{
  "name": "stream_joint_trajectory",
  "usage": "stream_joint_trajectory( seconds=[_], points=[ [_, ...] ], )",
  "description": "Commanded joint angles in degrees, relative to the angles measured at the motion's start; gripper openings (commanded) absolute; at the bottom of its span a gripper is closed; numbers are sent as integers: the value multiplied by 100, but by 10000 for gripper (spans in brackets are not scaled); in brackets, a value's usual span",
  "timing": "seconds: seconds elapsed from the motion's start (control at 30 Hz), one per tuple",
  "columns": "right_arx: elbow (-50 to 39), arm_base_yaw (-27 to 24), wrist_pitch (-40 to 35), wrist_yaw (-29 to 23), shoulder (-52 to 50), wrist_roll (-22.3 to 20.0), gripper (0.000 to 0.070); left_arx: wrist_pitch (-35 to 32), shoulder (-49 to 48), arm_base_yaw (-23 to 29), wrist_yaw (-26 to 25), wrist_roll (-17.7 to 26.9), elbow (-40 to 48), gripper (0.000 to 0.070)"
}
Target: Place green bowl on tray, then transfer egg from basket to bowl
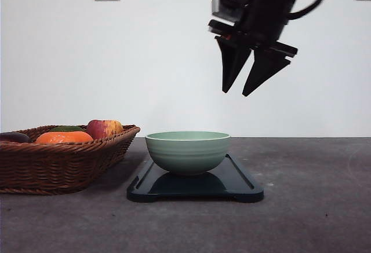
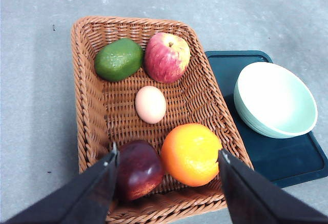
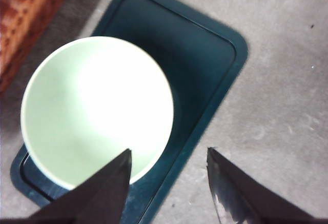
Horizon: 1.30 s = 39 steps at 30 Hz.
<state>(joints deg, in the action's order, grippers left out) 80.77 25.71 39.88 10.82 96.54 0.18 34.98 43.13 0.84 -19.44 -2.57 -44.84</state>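
Grey tabletop [image 1: 313,218]: green bowl [image 1: 188,150] sits on tray [image 1: 243,190]. My left gripper [image 2: 168,163], released above basket [image 2: 87,106], should straddle egg [image 2: 150,104], closing gently.

You see the bowl [image 1: 187,151], a pale sage-green ceramic with faint horizontal ridges and a lighter rim, standing upright and empty on the tray [image 1: 243,190]. It sits toward the tray's far end, leaving the other end bare. The tray is flat, very dark, rectangular with rounded corners and a low raised rim, resting on the grey counter [image 1: 313,218]. Just beside it to the left you see the basket [image 1: 64,166], shallow, brown, woven wicker. The egg [image 2: 150,104], pale pinkish and lying on its side, rests near the middle of the basket floor, untouched.
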Motion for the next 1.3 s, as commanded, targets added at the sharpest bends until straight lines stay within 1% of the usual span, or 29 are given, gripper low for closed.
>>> stream_joint_trajectory(
  seconds=[0.0, 0.1, 0.2, 0.4, 0.6, 0.77, 0.9, 1.03, 1.17, 1.27],
  points=[
    [-459, 28, -379, 117, -269, -94, 288, -30, 31, -11, -11, 0, -118, 390],
    [-1320, 16, -960, 185, -869, -130, 287, -35, 31, -11, -11, 0, -118, 390],
    [-2089, -2, -1345, 187, -1472, -207, 287, -51, 31, -13, -11, 1, -118, 390],
    [-3182, -82, -1517, 285, -2619, -242, 288, -141, 32, -13, -11, 19, -118, 390],
    [-3986, -163, -1670, 276, -3703, -286, 288, -329, 45, -21, -13, 2, -118, 390],
    [-4426, -232, -1672, 268, -4318, -284, 288, -379, 223, -131, -11, -5, -161, 390],
    [-4507, -268, -1661, 270, -4447, -275, 287, -374, 638, -336, -4, -2, -286, 390],
    [-4507, -267, -1670, 270, -4453, -275, 288, -297, 1313, -557, 128, -20, -594, 389],
    [-4507, -267, -1672, 270, -4453, -277, 288, -209, 2118, -816, 510, -173, -1047, 388],
    [-4507, -267, -1673, 270, -4453, -277, 288, -131, 2720, -953, 637, -283, -1452, 387]
  ],
)
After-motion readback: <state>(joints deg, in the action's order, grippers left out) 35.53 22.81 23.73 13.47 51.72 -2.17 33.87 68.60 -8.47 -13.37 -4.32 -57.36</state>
